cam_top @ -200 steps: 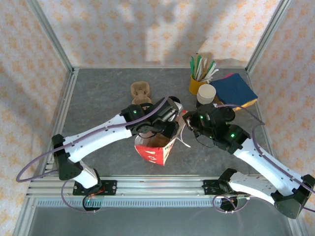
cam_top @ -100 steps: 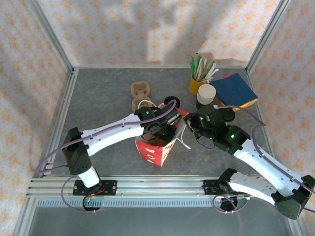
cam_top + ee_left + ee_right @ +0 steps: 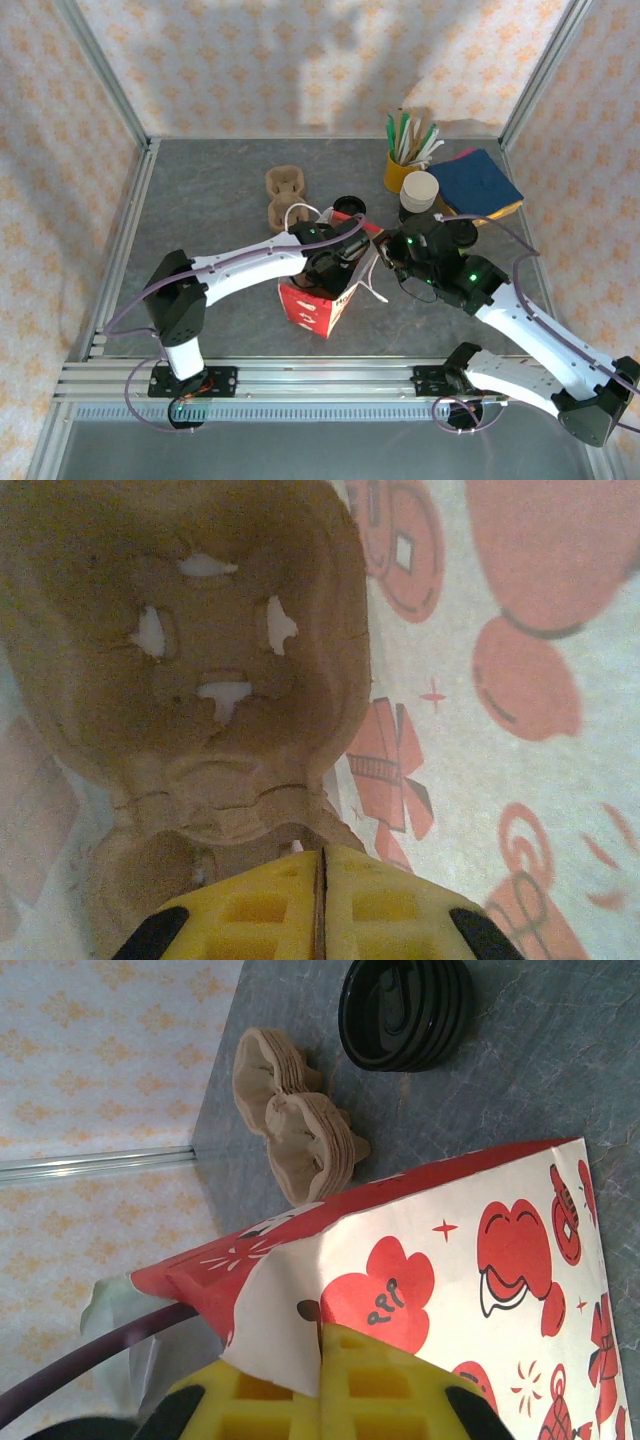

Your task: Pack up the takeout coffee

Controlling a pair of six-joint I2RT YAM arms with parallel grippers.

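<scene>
Top external view: over the last second the left arm [image 3: 250,268] has swung toward the centre of the counter [image 3: 200,180], and its wrist has gone down into the mouth of the red-and-white paper bag [image 3: 318,308]. The stack of pulp carriers [image 3: 283,196] at the bag's 11 o'clock and the black lid [image 3: 349,205] at its 12 o'clock, which the arm partly covered before, now lie in plain sight. The right arm has not shifted.

Judgement: work is at the bag-preparation stage. The paper cup [image 3: 419,190] stands open and lidless at the bag's 2 o'clock, just beside the yellow cup of stir sticks [image 3: 399,172] and well apart from the bag. Capping and loading are not yet done.

Left wrist view supplies what the overhead view hides, namely the bag interior. One pulp carrier [image 3: 200,650] lies against the printed bag wall. The left tool [image 3: 322,855] has its fingers pressed together, tips at the carrier's near rim. Whether the rim is caught between them cannot be told.

Right wrist view supplies the grip on the bag. The right tool [image 3: 322,1345] is pressed together on the white folded edge of the bag mouth, holding it open. The carrier stack and lid lie beyond the bag.
</scene>
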